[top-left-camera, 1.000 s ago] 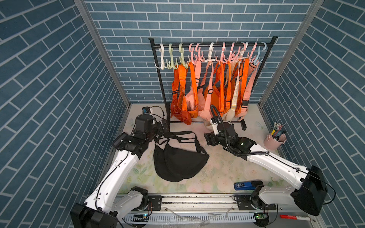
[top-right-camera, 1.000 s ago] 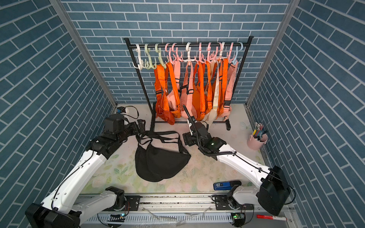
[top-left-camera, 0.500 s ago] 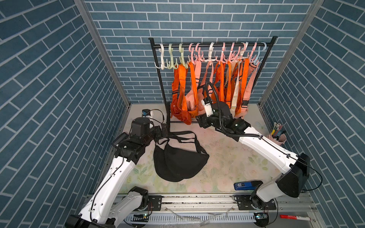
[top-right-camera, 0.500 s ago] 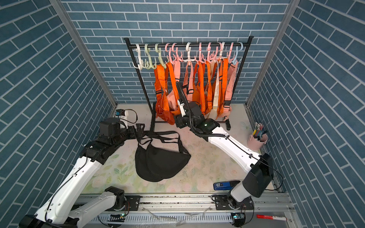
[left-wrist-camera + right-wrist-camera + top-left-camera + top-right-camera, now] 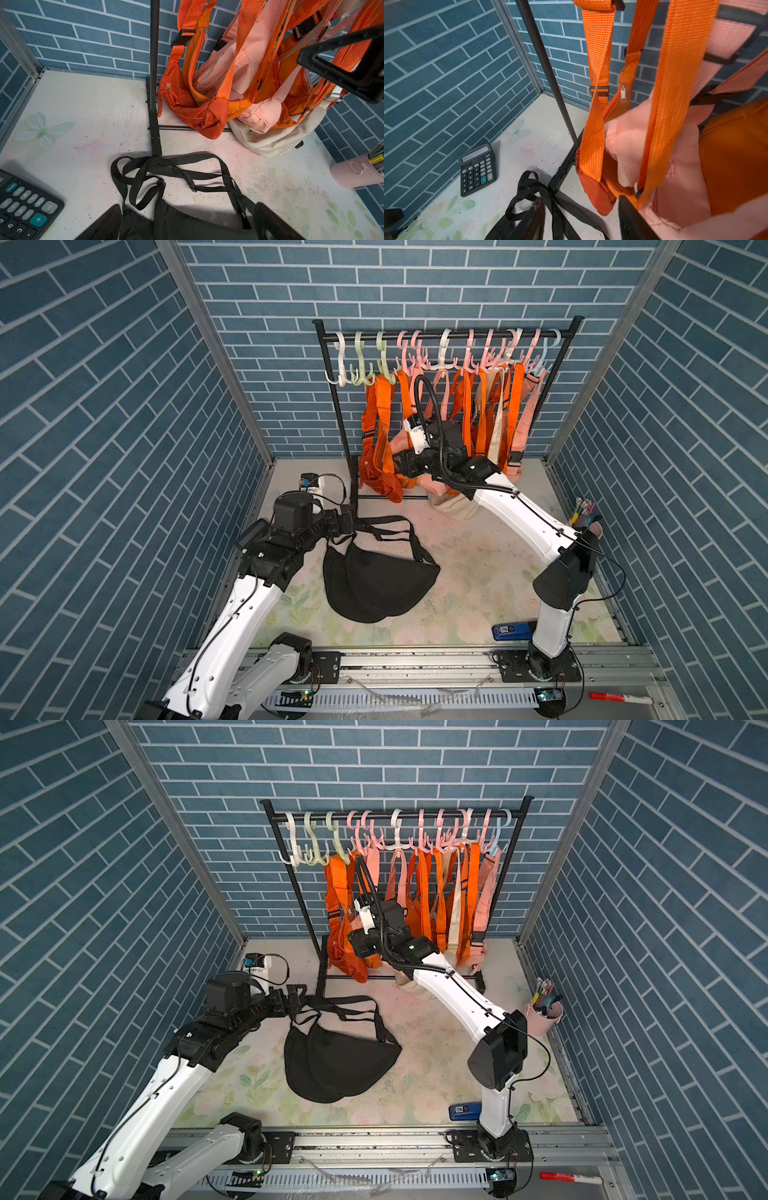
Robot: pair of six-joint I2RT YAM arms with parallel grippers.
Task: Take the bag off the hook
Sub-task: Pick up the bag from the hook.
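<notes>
Orange, pink and cream bags hang by their straps from plastic hooks [image 5: 384, 364] on a black rack. The leftmost orange bag [image 5: 380, 477] [image 5: 349, 965] hangs low, almost on the table. My right gripper [image 5: 399, 464] [image 5: 356, 940] is raised against this bag's straps, open. In the right wrist view an orange strap [image 5: 596, 104] hangs just beyond my right gripper [image 5: 581, 220], and nothing is clamped. My left gripper [image 5: 347, 522] [image 5: 187, 226] is open, high over the straps of two black bags [image 5: 374, 580] lying on the table.
The rack's left post [image 5: 340, 418] and its foot stand between the two grippers. A calculator [image 5: 477, 168] lies by the left wall. A pink cup of pens [image 5: 584, 522] stands at the right wall and a blue object [image 5: 511, 630] lies at the front.
My right arm has lifted higher and swung back and left to the hanging orange bag, its jaws narrowing. The left arm has shifted only slightly.
</notes>
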